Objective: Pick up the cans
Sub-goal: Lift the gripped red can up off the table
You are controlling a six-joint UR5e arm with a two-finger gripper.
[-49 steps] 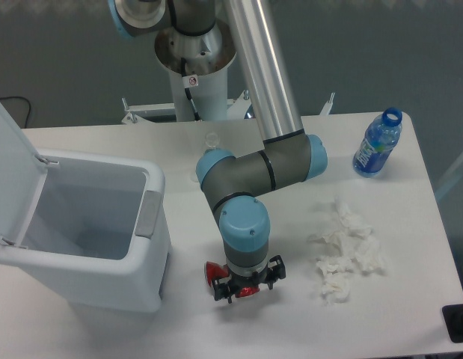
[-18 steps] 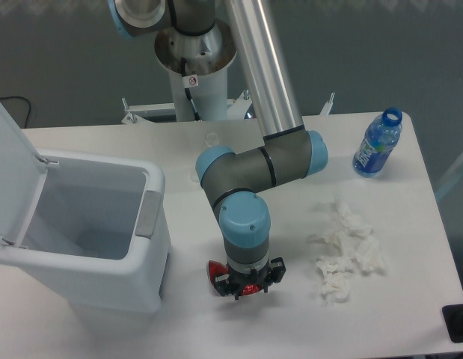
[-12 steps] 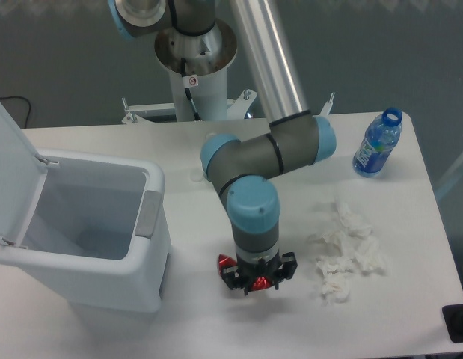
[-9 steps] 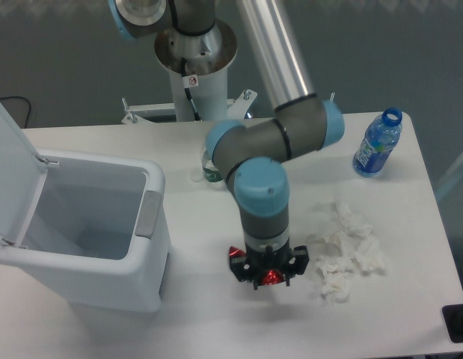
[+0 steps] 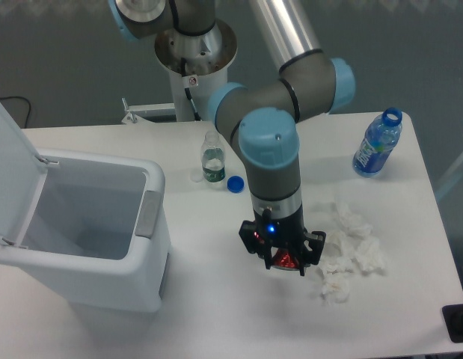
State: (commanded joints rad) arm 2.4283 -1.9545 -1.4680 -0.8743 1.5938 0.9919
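- Lifted clear of the table point(image 5: 216, 314) with the can point(image 5: 286, 259) on board, where a moment earlier the whole assembly sat low and further left, down at the tabletop.
- Swung right and up across the last stretch, ending above the near-centre of the table, just beside the tissue wads point(image 5: 351, 250).
- Gripper point(image 5: 283, 258) clamped shut around the can, fingers drawn in close on either side, only a sliver of red showing between them.
- Judged a successful grasp: no can left on the surface at the old spot, and the red went along with the wrist.
- Uncovered by the arm's move: a small clear bottle point(image 5: 211, 158) standing upright and a loose blue cap point(image 5: 235, 183) just beside it, both hidden or half-hidden before.
- Left alone: the blue-labelled bottle point(image 5: 377, 146) at the far right corner and the open white bin point(image 5: 89, 232) at the left, both where they were.
- Looked small, shiny and red, that can, with a bright glint on it; crushed shape hard to read, mostly masked by the fingers and the wrist above.
- Probably to be carried leftward next, toward the bin with its lid up, though nothing here confirmed that.
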